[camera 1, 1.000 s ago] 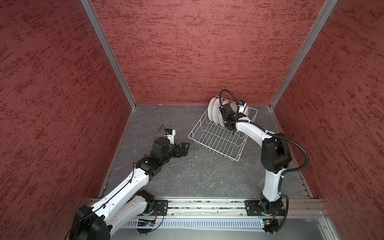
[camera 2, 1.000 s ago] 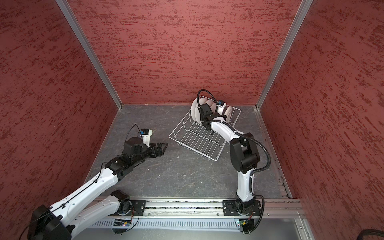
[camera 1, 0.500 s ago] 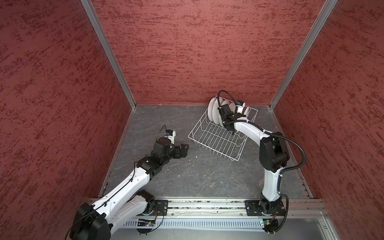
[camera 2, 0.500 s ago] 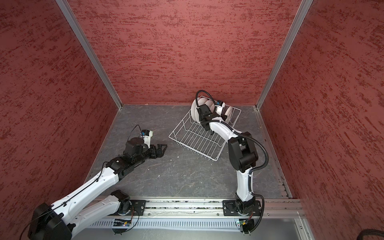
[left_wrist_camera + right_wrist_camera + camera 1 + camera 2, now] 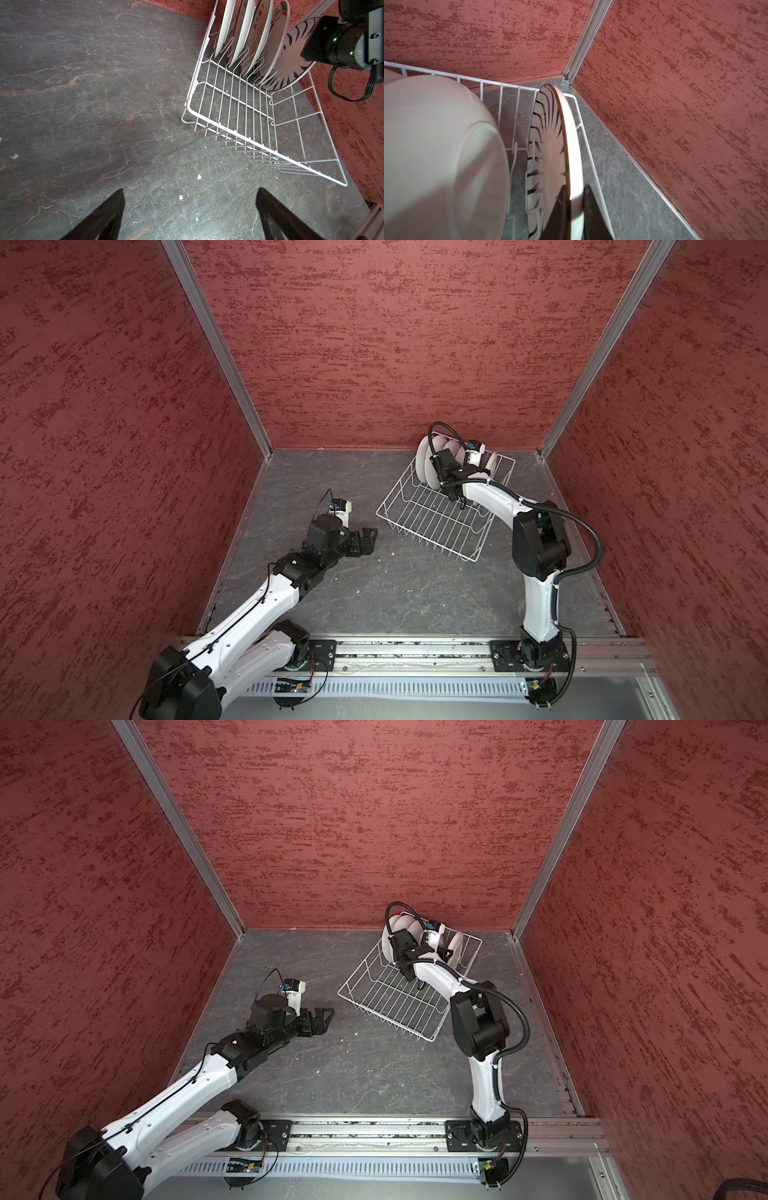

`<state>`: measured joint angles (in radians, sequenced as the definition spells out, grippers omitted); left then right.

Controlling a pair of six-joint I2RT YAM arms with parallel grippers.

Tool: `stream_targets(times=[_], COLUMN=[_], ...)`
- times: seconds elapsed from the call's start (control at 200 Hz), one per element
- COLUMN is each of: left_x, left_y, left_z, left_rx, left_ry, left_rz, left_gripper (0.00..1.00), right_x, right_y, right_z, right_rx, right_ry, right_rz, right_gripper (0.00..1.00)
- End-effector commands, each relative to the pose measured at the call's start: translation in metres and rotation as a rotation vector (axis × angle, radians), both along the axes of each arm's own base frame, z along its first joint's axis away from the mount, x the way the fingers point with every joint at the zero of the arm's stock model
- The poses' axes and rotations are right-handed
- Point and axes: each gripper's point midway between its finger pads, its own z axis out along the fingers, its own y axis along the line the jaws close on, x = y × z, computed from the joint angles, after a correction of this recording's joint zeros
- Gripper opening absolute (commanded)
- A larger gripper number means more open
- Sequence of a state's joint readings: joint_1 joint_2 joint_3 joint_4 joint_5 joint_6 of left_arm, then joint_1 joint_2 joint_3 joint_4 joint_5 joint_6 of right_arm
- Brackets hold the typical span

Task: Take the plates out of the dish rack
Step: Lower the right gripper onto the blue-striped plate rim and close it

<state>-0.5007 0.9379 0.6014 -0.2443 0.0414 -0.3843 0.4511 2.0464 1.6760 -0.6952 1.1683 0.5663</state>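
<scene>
Over at about one o'clock on the dark stone-look worktop [image 5: 399,593] sits the white wire dish rack [image 5: 432,522], angled toward the far right corner of the red-walled booth, and all five plates are standing on edge in its far end. The right hand [image 5: 574,204] has reached into that end and is pinched tight on the rim of the black-striped plate [image 5: 550,158], one finger on the striped face and one on the plain back, with the plate upright between the prongs at the rack's end. Just beside it, the wrist view shows the plain white back of the neighbouring plate [image 5: 446,155]. From the left arm's camera the row reads clearly: the striped plate [image 5: 291,62] nearest the right arm, then the orange sunburst plate [image 5: 260,35] with red lettering, then further white plates [image 5: 225,27] slotted close together. The left hand [image 5: 365,540] hovers low over the bare worktop at roughly nine o'clock from the rack, well apart from it, its fingers [image 5: 104,216] spread wide and holding nothing.
</scene>
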Motion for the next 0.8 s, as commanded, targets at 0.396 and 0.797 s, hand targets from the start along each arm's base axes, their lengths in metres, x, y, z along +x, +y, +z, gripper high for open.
stream_targets(times=[0.396, 0.797], left_x=[0.002, 0.002], left_y=[0.000, -0.001], left_z=[0.010, 0.010], left_rx=[0.013, 0.002], left_ry=[-0.032, -0.032], left_rz=[-0.004, -0.007], left_gripper=[0.99, 0.98], right_x=[-0.013, -0.019], right_y=[0.007, 0.016], right_z=[0.081, 0.110], right_rx=[-0.082, -0.104], right_ry=[-0.206, -0.246], right_rz=[-0.034, 0.033], right_gripper=[0.00, 0.00])
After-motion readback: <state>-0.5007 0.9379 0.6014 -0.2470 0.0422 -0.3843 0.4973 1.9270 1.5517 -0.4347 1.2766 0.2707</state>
